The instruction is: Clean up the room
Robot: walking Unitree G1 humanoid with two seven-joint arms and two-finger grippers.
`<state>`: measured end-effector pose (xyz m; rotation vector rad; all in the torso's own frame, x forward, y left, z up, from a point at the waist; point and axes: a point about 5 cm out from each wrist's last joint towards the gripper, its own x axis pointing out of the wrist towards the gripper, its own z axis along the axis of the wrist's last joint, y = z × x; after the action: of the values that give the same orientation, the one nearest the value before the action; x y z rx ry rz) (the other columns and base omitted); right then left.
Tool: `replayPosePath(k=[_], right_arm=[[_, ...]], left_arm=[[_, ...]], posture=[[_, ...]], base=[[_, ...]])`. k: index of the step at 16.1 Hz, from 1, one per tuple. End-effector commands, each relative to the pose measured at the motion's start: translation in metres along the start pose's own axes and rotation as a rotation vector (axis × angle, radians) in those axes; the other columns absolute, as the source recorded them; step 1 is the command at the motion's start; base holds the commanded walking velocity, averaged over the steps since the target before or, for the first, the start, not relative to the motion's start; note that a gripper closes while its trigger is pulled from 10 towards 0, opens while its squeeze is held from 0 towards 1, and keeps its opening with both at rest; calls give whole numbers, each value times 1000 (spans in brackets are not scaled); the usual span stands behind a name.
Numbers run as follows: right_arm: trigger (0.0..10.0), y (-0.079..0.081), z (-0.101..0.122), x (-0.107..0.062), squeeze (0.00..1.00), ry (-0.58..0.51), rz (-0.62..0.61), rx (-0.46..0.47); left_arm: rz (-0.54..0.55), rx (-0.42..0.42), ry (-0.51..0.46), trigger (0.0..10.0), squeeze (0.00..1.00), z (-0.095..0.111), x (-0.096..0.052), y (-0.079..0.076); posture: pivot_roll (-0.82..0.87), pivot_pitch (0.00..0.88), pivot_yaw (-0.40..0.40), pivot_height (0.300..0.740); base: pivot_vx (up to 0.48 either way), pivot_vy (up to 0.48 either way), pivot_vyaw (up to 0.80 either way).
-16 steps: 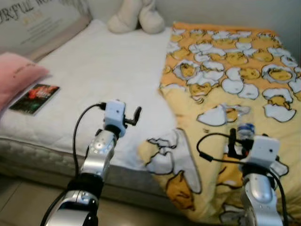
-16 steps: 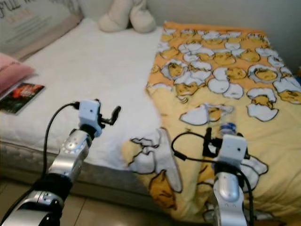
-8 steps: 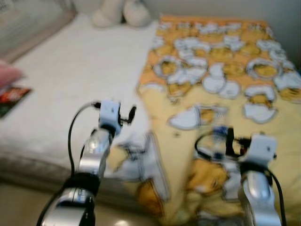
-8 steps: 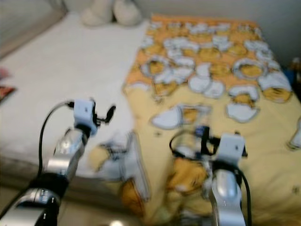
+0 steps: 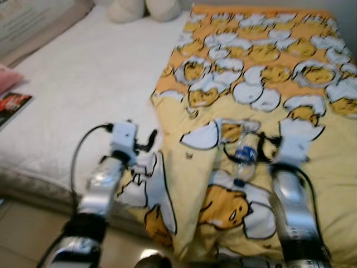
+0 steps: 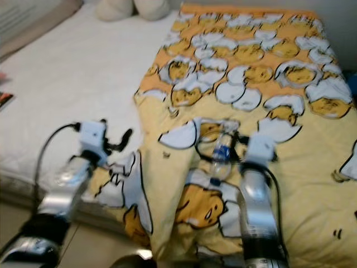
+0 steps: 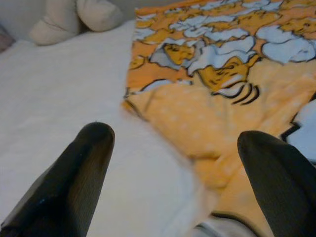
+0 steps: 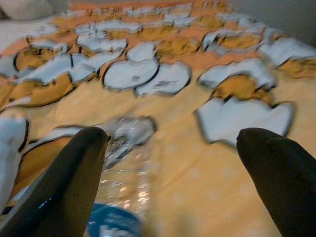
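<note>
Lying on the yellow blanket (image 5: 262, 72) in the lower middle of the left eye view is a clear plastic bottle (image 5: 244, 159) with a blue label, its length running roughly up and down the frame. The blanket, printed with white and yellow cartoon shapes, covers the right half of the bed (image 5: 83, 84) and hangs over its near edge; the left half shows bare white sheet.

The right end effector (image 5: 268, 146) sits just to the right of the bottle, at the centre-right of the frame, above the silver right arm that rises from the lower right. In the right wrist view its two black fingers (image 8: 74, 173) are spread wide apart, gripping nothing, with the bottle (image 8: 121, 148) lying close beside one finger rather than squarely between the two.

The left end effector (image 5: 149, 139) is at the lower left of centre, over the near edge of the bed where white sheet meets blanket. Its fingers (image 7: 74, 177) in the left wrist view are likewise parted and empty, hovering above sheet and blanket.

At the upper left of the frame a cream soft toy (image 5: 142, 8) lies at the far end of the bed. At the left edge a book (image 5: 10, 105) with a dark red cover lies on the sheet, beside a bit of pink pillow (image 5: 6, 77).
</note>
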<state>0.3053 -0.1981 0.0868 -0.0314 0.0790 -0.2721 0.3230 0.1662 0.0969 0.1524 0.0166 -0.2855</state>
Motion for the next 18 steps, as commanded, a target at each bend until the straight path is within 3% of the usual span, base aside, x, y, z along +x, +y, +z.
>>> replayPosePath(k=[1,5,8,10,12,13,14,18], right_arm=[[10000,11,-11,4,0,76,3,12],[10000,23,-26,15,0,188,-2,2],[10000,23,-33,18,0,236,-25,-37],[10000,21,-40,21,0,274,-69,-113],[10000,23,-43,21,0,309,-72,-102],[0,23,-47,21,0,361,-76,-26],[0,25,-49,21,0,388,-65,31],[0,23,-46,24,0,365,-75,39]], left_arm=[[-13,47,-21,10000,0,10,-4,8],[2,48,0,10000,0,8,-16,12],[10,37,7,10000,0,8,-17,9],[15,31,21,10000,0,6,-19,8],[15,30,25,10000,0,6,-19,7],[16,29,25,10000,0,7,-18,7],[16,29,23,10000,0,9,-17,7],[11,33,33,10000,0,8,-14,7]], posture=[[130,158,113,736],[146,180,100,736],[146,185,85,736],[143,188,79,736],[143,188,79,736],[144,195,79,736],[144,197,82,736],[126,186,92,736]], base=[[0,0,0],[0,0,0],[0,0,0],[0,0,0],[0,0,0],[0,0,0],[0,0,0],[0,0,0]])
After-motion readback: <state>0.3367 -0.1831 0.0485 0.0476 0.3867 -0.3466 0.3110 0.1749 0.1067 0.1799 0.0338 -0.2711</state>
